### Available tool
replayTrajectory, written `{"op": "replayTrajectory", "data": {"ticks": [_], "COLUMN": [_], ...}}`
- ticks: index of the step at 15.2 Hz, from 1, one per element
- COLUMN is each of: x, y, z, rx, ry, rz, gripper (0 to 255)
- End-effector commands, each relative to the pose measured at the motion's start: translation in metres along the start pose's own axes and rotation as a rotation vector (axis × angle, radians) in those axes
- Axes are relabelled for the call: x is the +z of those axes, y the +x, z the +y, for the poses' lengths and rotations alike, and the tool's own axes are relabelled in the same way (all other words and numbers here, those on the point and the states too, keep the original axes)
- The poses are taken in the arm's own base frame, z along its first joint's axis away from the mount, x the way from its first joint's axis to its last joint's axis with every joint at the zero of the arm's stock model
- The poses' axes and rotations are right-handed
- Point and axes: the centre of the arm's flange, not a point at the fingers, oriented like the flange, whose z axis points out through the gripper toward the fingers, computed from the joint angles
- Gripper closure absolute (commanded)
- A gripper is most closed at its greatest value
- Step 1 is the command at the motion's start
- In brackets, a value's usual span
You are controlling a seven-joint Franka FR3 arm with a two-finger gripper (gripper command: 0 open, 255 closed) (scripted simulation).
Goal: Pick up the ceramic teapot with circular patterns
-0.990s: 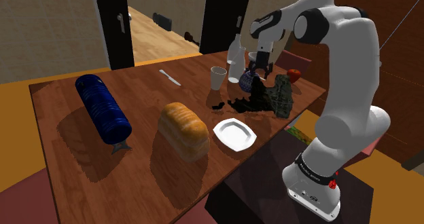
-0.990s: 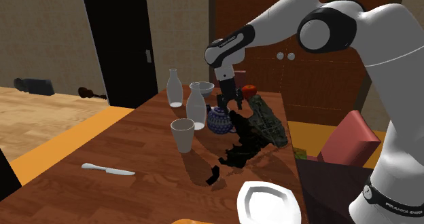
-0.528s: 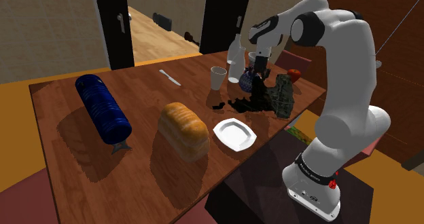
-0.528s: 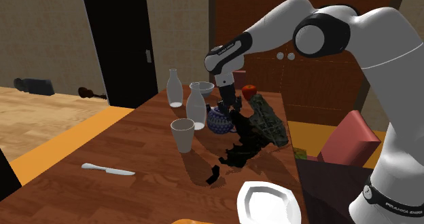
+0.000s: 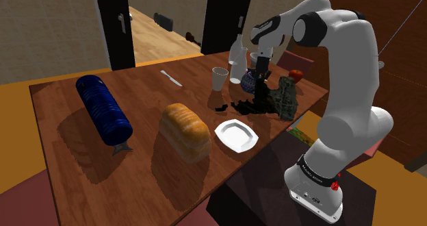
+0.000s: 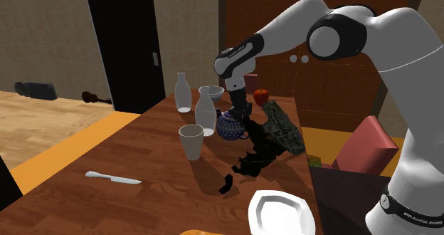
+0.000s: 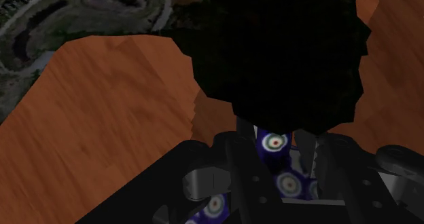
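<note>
The gripper (image 7: 275, 140) was at the grasping step, its fingers (image 7: 248, 163) closed narrowly on the blue circle-patterned teapot (image 6: 229, 130), so next it probably needed a steady vertical lift.

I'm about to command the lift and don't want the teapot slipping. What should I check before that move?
1. Gripper at the blue teapot with white circles: ok.
2. Fingers clasp a patterned part between them, wrist view: ok.
3. Grip firm enough to lift: cannot tell.
4. Teapot off the table: not ok, it sits on the wood.
5. Space above for a straight lift: ok.
6. Clearance from the white bottle and the dark mottled bundle: cannot tell, both stand close.
</note>
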Motion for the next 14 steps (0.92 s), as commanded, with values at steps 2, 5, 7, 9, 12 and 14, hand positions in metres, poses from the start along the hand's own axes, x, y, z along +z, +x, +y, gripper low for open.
{"op": "replayTrajectory", "data": {"ticks": [2,5,7,9,12,14], "x": [-0.005,-0.019,-0.029,-0.039,-0.053,-0.063], "y": [-0.002,-0.008,-0.012,-0.016,-0.022,-0.027], "z": [0.000,0.000,-0.001,-0.001,-0.001,-0.001], "rx": [0.001,0.001,0.001,0.001,0.001,0.001], "ry": [0.000,0.000,0.000,0.000,0.000,0.000], "rz": [-0.001,-0.001,-0.001,-0.001,-0.001,-0.001], "gripper": [255,255,255,255,255,255]}}
